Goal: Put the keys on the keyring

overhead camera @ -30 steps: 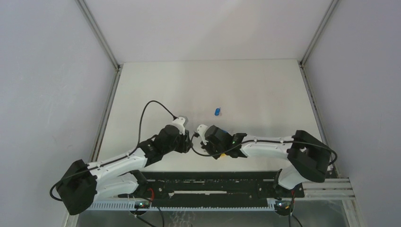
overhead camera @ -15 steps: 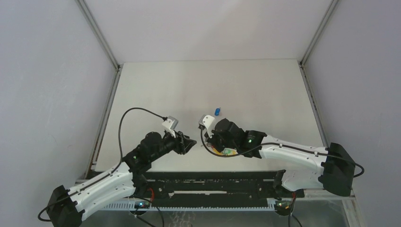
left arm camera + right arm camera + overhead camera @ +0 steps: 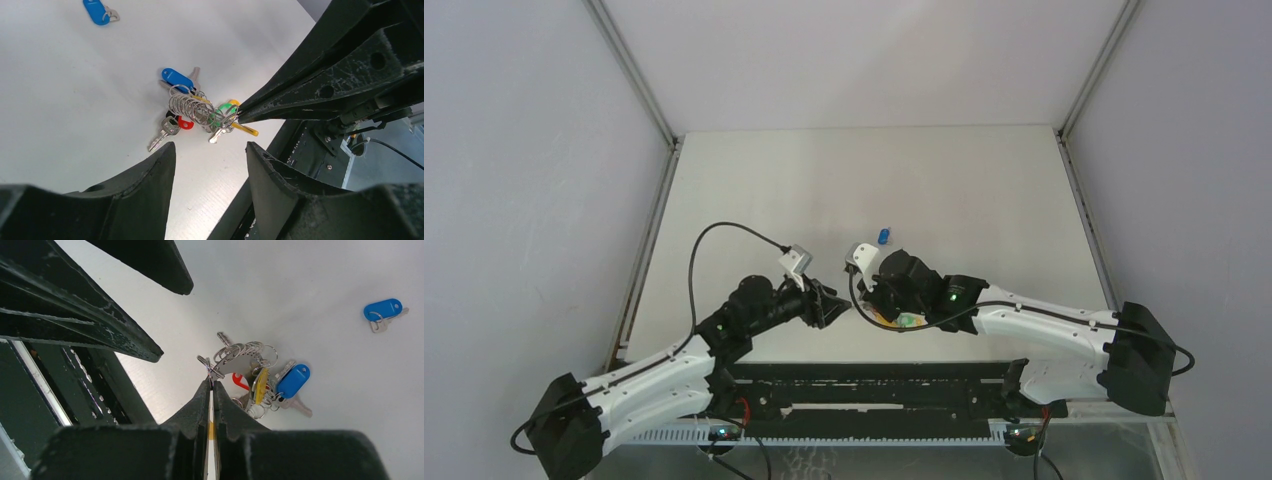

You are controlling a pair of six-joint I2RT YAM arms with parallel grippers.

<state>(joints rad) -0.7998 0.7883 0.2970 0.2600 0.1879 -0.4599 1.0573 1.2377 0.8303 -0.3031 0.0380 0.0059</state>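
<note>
Since the earlier frames the left gripper (image 3: 828,303) has risen and widened; its jaws stand apart, empty. The right gripper (image 3: 210,381) is pinched together on an end ring of the grey coiled metal keyring with a yellow section (image 3: 192,107), near the front edge of the white table (image 3: 824,170). On it hang small metal keys with blue, red and green plastic heads (image 3: 176,79). A loose blue-headed key (image 3: 883,236) lies at 12 o'clock from them.

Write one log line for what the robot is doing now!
left gripper: open, empty | right gripper: shut on grey metal keyring | blue-headed metal key: loose on white table
</note>
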